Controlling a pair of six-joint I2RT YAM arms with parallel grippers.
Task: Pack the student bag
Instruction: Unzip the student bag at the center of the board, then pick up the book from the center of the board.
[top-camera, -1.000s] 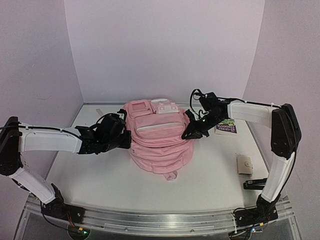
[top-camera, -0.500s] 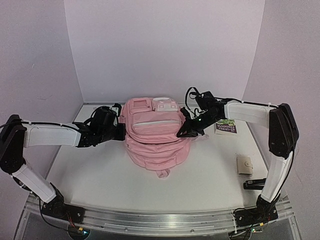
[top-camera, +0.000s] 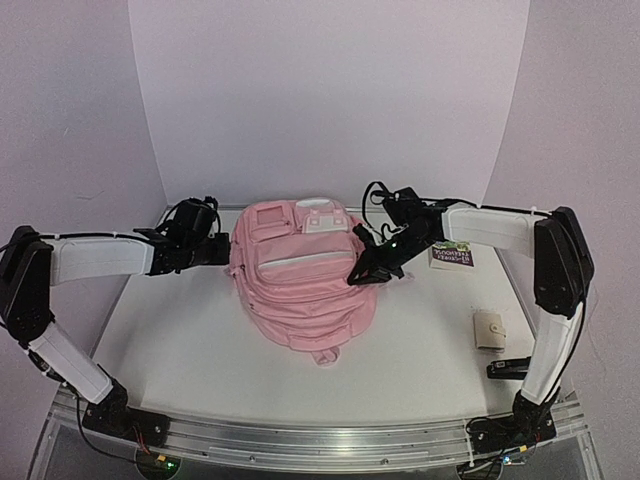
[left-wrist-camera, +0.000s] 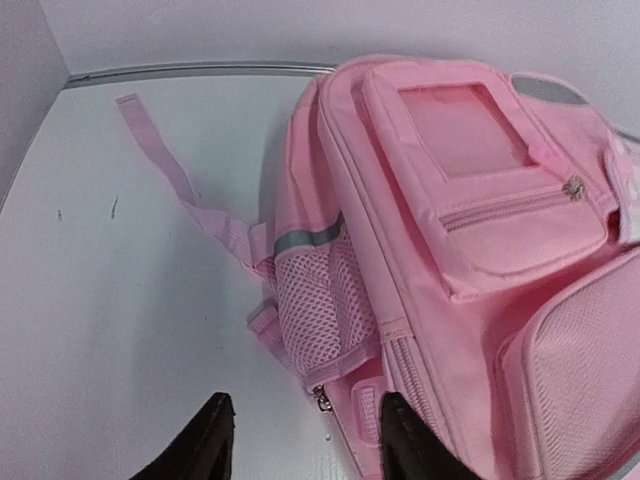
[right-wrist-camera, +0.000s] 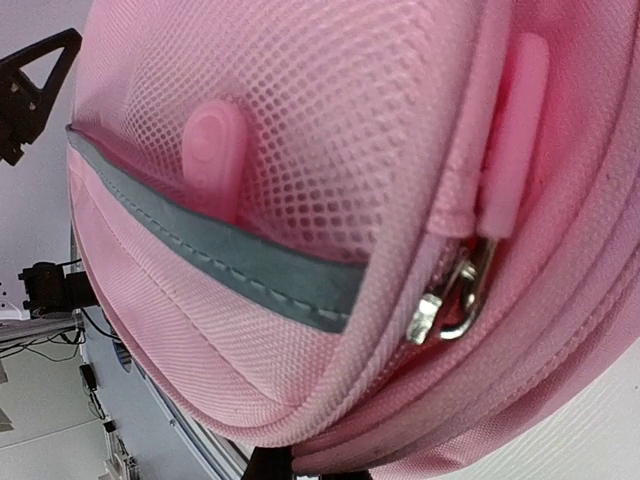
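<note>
The student bag (top-camera: 300, 285), a big pink backpack, lies flat in the middle of the table with its front pockets up and a white patch (top-camera: 328, 218) at the far end. My left gripper (top-camera: 213, 247) hovers at the bag's left side. In the left wrist view it (left-wrist-camera: 305, 445) stands open over the bag's edge, just short of a mesh side pocket (left-wrist-camera: 320, 300), holding nothing. My right gripper (top-camera: 363, 272) grips the bag's right side. There the pink fabric (right-wrist-camera: 300, 200) and a metal zipper pull (right-wrist-camera: 455, 300) fill the view, and only the tips of both fingers show.
A booklet (top-camera: 455, 254) lies at the back right beside the right arm. A cream wallet (top-camera: 489, 329) sits near the right edge, with a small dark object (top-camera: 510, 368) in front of it. A loose pink strap (left-wrist-camera: 170, 165) trails from the bag towards the back wall.
My left gripper has opened, let go of the bag's left side and drawn back a little. The bag has settled flatter and shifted slightly left. The right gripper has followed it.
</note>
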